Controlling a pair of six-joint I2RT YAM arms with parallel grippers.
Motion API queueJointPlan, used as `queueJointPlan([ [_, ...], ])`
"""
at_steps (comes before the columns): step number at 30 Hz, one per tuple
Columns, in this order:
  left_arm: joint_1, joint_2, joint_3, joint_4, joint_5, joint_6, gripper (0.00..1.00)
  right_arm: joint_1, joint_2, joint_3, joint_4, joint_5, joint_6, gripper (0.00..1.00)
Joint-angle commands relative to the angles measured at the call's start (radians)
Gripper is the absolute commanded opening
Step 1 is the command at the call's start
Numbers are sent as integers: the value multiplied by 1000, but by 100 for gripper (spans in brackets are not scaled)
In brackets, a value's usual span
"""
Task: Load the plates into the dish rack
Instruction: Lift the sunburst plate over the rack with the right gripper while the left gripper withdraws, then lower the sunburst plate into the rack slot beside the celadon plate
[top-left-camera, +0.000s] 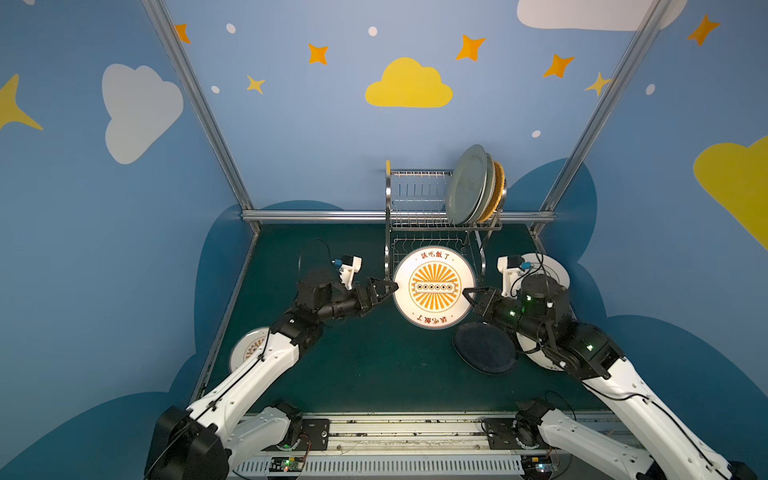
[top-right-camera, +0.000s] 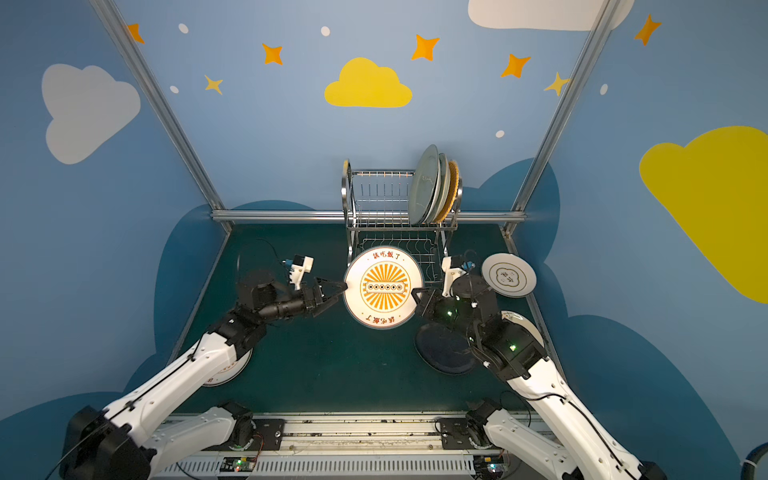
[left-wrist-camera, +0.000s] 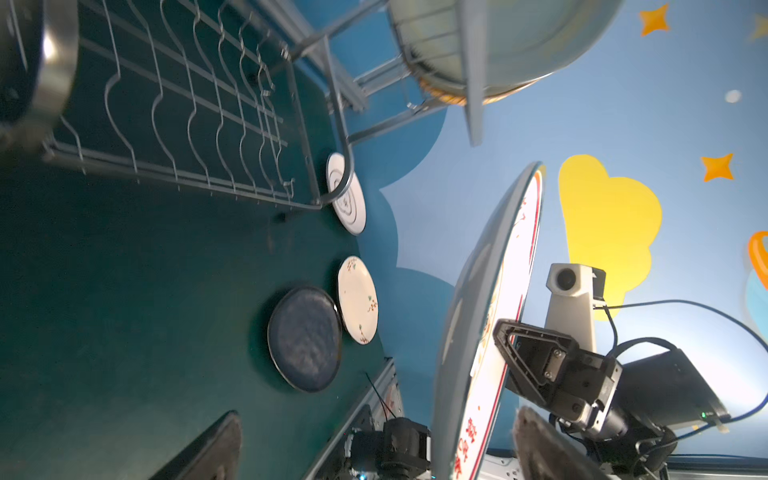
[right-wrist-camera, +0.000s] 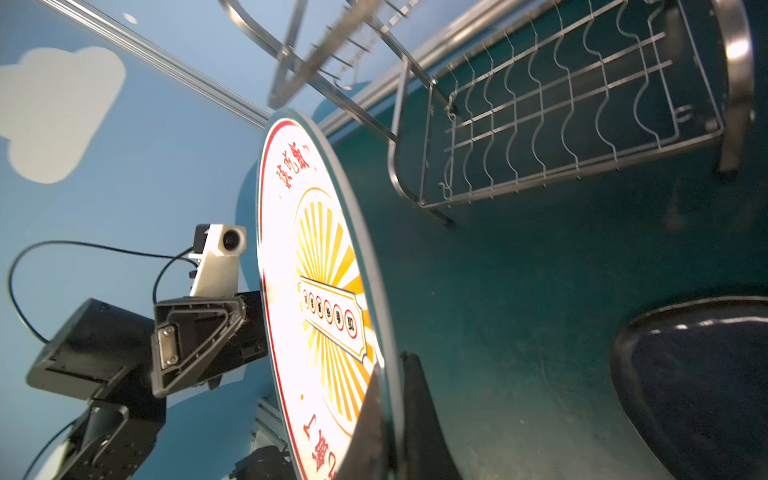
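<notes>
Sunburst plate (top-left-camera: 434, 286) first: the right gripper (top-left-camera: 468, 294) is clamped on its right rim, and the right wrist view shows a finger on each face of the plate. Across from it, the left gripper (top-left-camera: 384, 293) has its jaws spread wide around the left rim. The left wrist view shows its two fingers well apart with the plate edge between them, so it grips nothing. The right arm alone seems to carry the load.

The plate hangs clear of the green table (top-left-camera: 374, 374) with its face turned up toward the overhead camera. It sits just in front of the lower shelf of the dish rack (top-left-camera: 388, 199) and partly over a black plate (top-left-camera: 484, 349) lying flat.

On the rack's upper tier, a grey-green plate (top-left-camera: 465, 187) and an orange woven plate (top-left-camera: 498, 183) stand on edge at the right end with another between them. The slots to their left are free. More plates lie on the table: one under the left arm (top-left-camera: 249, 349), a white one (top-right-camera: 509, 275) by the right arm and a floral one (left-wrist-camera: 357, 305).

The step in hand looks like bringing this plate to the rack. Next, the left gripper would need to back away from the rim. The right arm must then tip the plate onto its edge, lift it and lower it into an open slot.
</notes>
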Motion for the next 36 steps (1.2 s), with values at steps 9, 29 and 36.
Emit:
queueJointPlan([
  [9, 34, -389, -80, -26, -236, 224, 100, 13, 252, 486, -81, 186, -187, 0],
  [29, 65, -297, -62, 1, -3, 308, 100, 2, 823, 1238, -201, 813, -699, 0],
  [36, 66, -310, -74, 20, -4, 305, 100, -3, 947, 1308, -173, 893, -820, 0],
])
